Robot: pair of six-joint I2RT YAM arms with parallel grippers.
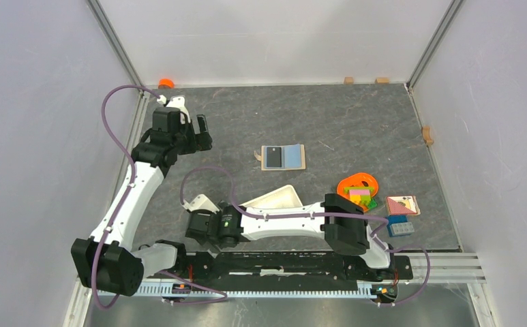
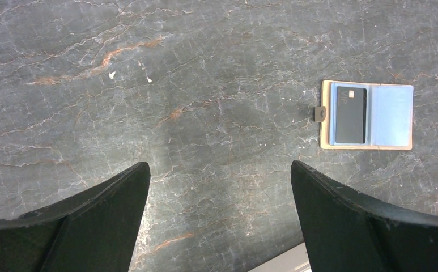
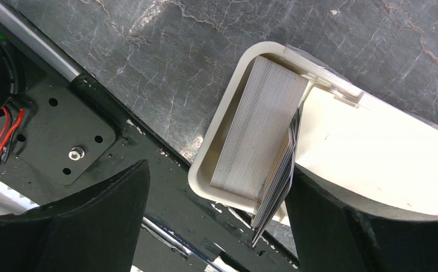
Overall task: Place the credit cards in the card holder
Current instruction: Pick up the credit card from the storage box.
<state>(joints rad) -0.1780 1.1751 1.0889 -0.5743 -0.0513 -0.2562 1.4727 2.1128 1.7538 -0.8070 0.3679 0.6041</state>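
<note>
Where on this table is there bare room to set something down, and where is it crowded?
Bare: the far stretch between the open wallet and the back wall, and the mat between wallet and left gripper. Crowded: near right, around the white tray, orange bowl and right arm.

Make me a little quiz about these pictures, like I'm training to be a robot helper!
1. True or false: the black card lies on the left half of the open tan wallet.
2. Pick one: what sits in the white tray? A) a stack of cards B) coloured blocks C) nothing at all
3. Fill the blank: the left fingers are ____ (open or shut).

Key: 1 true; 2 A; 3 open.
</note>
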